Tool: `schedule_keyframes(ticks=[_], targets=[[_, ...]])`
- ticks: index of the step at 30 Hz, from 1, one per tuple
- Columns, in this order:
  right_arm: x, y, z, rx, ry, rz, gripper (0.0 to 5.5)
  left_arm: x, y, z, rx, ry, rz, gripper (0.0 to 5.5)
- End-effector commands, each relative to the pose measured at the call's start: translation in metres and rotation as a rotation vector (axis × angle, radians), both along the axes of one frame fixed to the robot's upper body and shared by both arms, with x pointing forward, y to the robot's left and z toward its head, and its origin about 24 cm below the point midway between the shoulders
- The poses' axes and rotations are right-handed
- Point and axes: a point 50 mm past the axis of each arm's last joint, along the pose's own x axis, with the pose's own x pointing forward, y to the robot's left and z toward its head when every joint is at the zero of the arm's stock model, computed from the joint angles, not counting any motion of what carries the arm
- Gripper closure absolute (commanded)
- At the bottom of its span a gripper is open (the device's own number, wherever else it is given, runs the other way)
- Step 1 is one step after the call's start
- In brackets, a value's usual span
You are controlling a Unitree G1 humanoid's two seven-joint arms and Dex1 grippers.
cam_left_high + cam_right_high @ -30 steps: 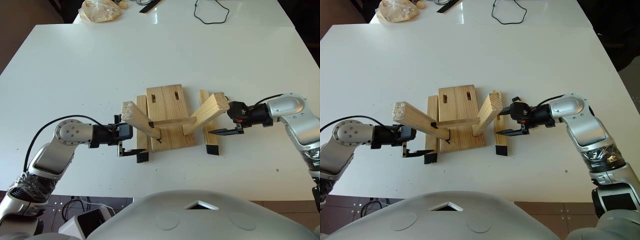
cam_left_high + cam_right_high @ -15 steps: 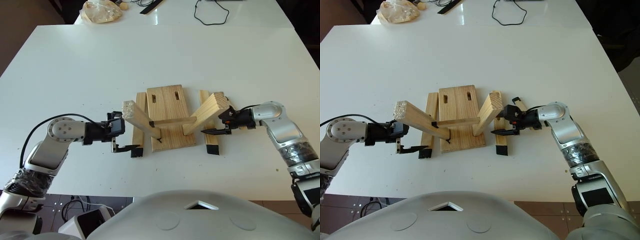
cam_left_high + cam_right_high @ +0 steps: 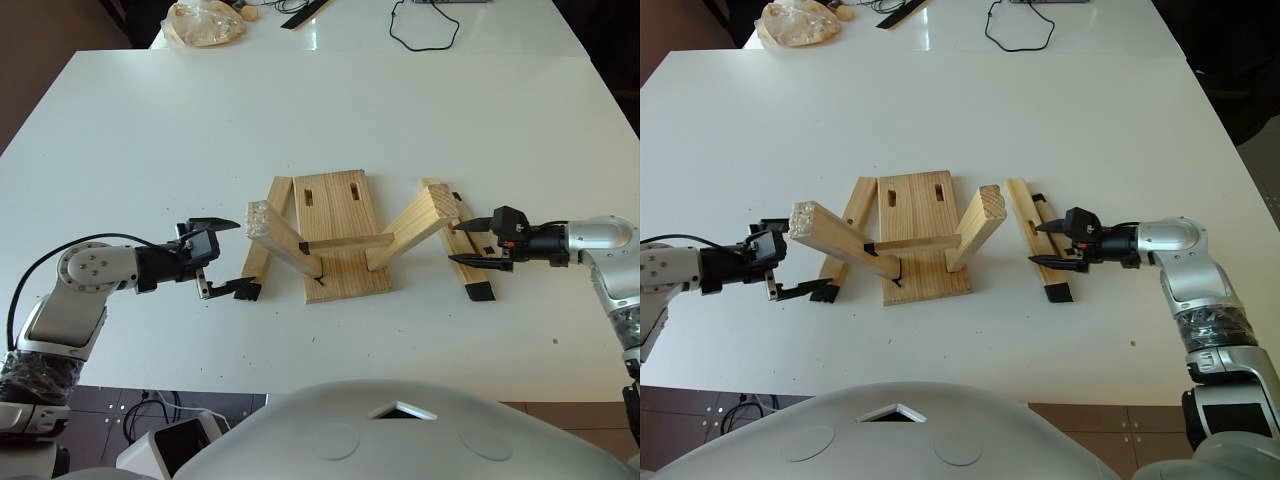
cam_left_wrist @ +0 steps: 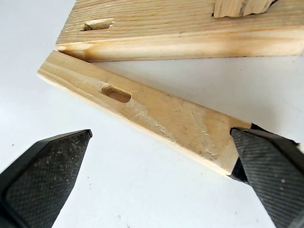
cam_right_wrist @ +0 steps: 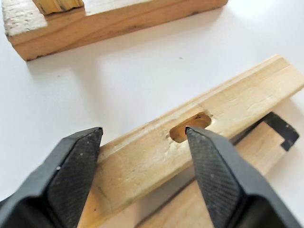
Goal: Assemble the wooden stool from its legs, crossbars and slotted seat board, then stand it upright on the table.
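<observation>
The slotted seat board (image 3: 343,205) lies flat mid-table. On it rest two thick legs (image 3: 282,240) (image 3: 415,228) joined by a thin crossbar (image 3: 345,242). A loose slotted leg (image 3: 262,245) with a black foot lies slanted at the board's left. My left gripper (image 3: 215,258) is open beside that foot end, one finger (image 4: 42,175) over the foot, the other over bare table. To the right lie a loose slotted leg and a thinner crossbar, side by side. My right gripper (image 3: 474,241) is open, its fingertips over the slotted leg (image 5: 156,152).
The white table (image 3: 150,150) has free room all around the parts. Behind its far edge lie a crumpled bag (image 3: 203,22) and a black cable (image 3: 420,25). The near edge runs just below both arms.
The left loose leg's foot end has swung out to the left with my left gripper. The right loose leg has shifted right, away from the board, along with my right gripper.
</observation>
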Motion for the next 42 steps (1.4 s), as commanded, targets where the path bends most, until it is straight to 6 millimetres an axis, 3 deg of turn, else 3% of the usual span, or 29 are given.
schedule_keyframes(ticks=[1,7,10,16,19,22,28,36,42], targets=[[-0.017,-0.018,-0.017,-0.065,0.092,-0.080,2.30,-0.021,0.025,-0.026,0.142,0.161,0.067,0.10],[-0.022,-0.027,-0.013,-0.068,0.083,-0.121,2.30,-0.021,0.032,-0.023,0.147,0.160,0.082,0.10],[-0.021,-0.025,-0.008,-0.056,0.065,-0.116,2.30,-0.018,0.024,-0.014,0.062,0.159,0.086,0.10],[-0.020,-0.004,0.012,-0.004,0.002,-0.043,2.30,0.001,0.001,0.029,-0.211,0.105,0.118,0.10],[-0.023,0.010,0.024,0.014,-0.025,0.017,2.30,0.009,-0.006,0.048,-0.260,0.065,0.112,0.10],[-0.028,0.023,0.034,0.020,-0.041,0.084,2.30,0.012,-0.012,0.055,-0.246,0.047,0.078,0.10],[-0.043,0.049,0.039,0.041,-0.024,0.215,2.30,0.016,-0.032,0.049,-0.235,0.028,0.036,0.10],[-0.077,0.071,0.004,-0.019,0.103,0.380,2.30,0.001,-0.086,0.026,-0.348,0.064,-0.007,0.10],[-0.073,0.080,0.001,0.015,0.095,0.358,2.30,-0.010,-0.117,0.021,-0.326,0.083,-0.153,0.10]])
